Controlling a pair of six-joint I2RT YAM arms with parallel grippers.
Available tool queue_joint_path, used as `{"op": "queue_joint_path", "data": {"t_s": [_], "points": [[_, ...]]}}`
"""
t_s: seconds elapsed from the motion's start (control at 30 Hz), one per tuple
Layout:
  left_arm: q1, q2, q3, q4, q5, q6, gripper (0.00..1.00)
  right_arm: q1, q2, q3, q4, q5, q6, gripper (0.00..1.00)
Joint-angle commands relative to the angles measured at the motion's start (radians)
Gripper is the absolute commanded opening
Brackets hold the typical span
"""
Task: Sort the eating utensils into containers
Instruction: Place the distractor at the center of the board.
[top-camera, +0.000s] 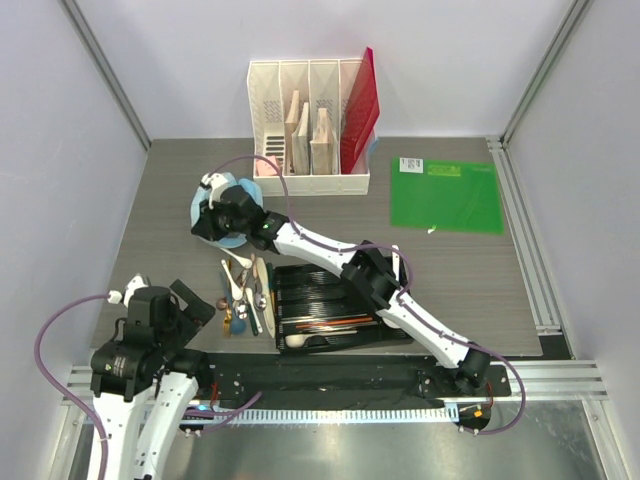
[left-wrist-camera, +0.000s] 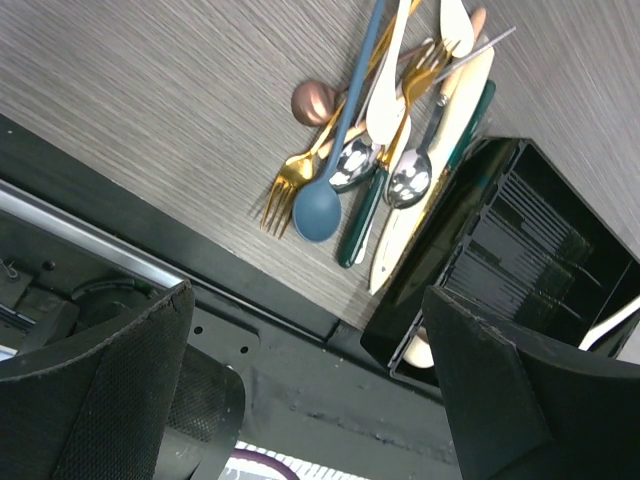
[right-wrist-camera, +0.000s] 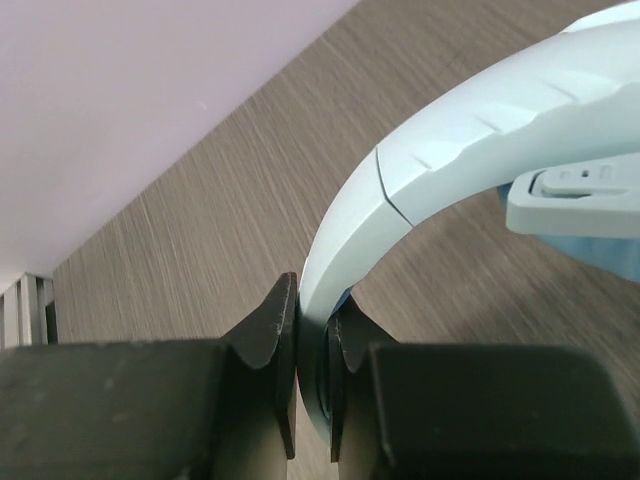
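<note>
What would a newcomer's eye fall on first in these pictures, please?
The right hand, stretched across to the far left of the table, pinches a curved white and pale-blue object. Nearer, a jumbled cutlery pile lies beside the black tray, with the left hand open close by.

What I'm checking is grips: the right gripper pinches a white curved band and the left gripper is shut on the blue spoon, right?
No: the left gripper is open and empty; the left wrist view shows the blue spoon lying on the table. The right gripper does pinch the white curved band.
</note>
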Motion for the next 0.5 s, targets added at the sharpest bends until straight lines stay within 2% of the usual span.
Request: {"op": "queue_joint_path", "data": {"t_s": [0.0,0.17,0.2,0.23,0.3,0.47], "points": [[0.005,-0.008,0.02,-0.01,0.039,0.033,0.95,-0.008,0.018,0.063,0.165,0.04,0.024,0.01],[0.005,-0.004,0.006,0.01,0.035,0.039,0.96,-0.008,0.02,0.042,0.174,0.044,0.021,0.03],[0.007,-0.007,0.006,0.012,0.032,0.038,0.96,-0.007,0.025,0.046,0.172,0.044,0.021,0.13],[0.005,-0.007,0.006,0.01,0.027,0.038,0.96,-0.007,0.029,0.049,0.174,0.041,0.024,0.15],[0.005,-0.008,0.008,0.01,0.016,0.033,0.97,-0.008,0.041,0.062,0.174,0.04,0.028,0.25],[0.005,-0.007,0.012,0.001,0.01,0.024,0.97,-0.008,0.048,0.016,0.183,0.035,0.021,0.43]]}}
